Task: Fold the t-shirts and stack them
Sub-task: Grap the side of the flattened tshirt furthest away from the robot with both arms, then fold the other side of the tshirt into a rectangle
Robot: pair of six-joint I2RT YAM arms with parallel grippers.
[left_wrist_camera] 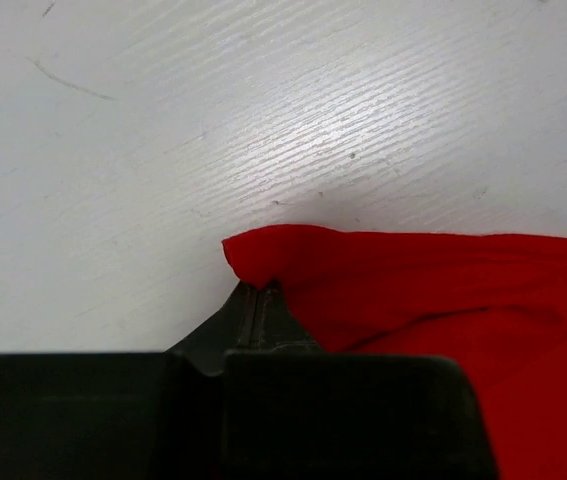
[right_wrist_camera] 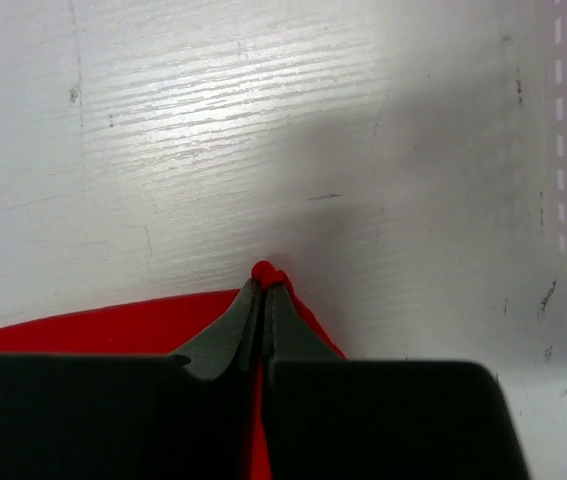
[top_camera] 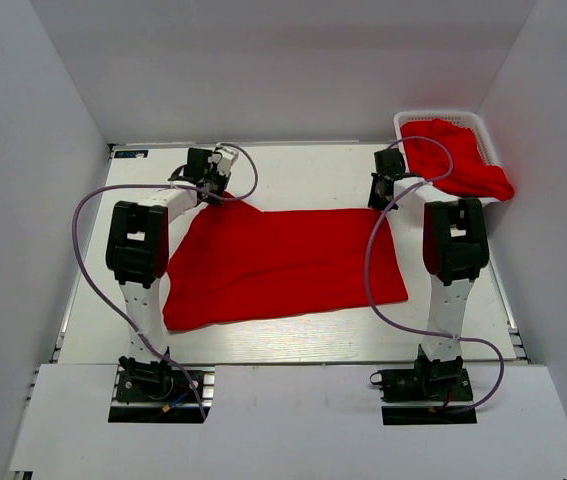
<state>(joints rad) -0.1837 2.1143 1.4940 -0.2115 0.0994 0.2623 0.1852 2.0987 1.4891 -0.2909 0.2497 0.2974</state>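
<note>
Left tool (top_camera: 219, 192): I read it as closed on the far left corner of the spread t-shirt (top_camera: 283, 265). In the left wrist view its two fingers (left_wrist_camera: 233, 320) met, with a rounded fold of red cloth pinched at their tips.

Right tool (top_camera: 381, 203): I read it as closed on the far right corner of the same garment. In the right wrist view the fingers (right_wrist_camera: 228, 330) were pressed together, and a small red bunch showed just past their tips.

Spread t-shirt: it lay opened out on the worktop (top_camera: 303, 175) between the two arms, as a wide, roughly rectangular shape with its long side running left to right. The left part reached nearer to the arm bases than the right part. Its far edge ran between the two tools.

Corner height: I could not tell whether the gripped corners were lifted off the worktop or resting on it.

Heaped t-shirts (top_camera: 458, 160): red fabric sat bunched in the basket (top_camera: 443, 117) at the far right corner of the worktop and spilled over its near right rim. I could not count the garments in it.

Basket: white plastic lattice. Its wall showed at the right edge of the right wrist view, near the right tool but apart from it.

Worktop: white with a wood-grain texture and lightly scuffed.
</note>
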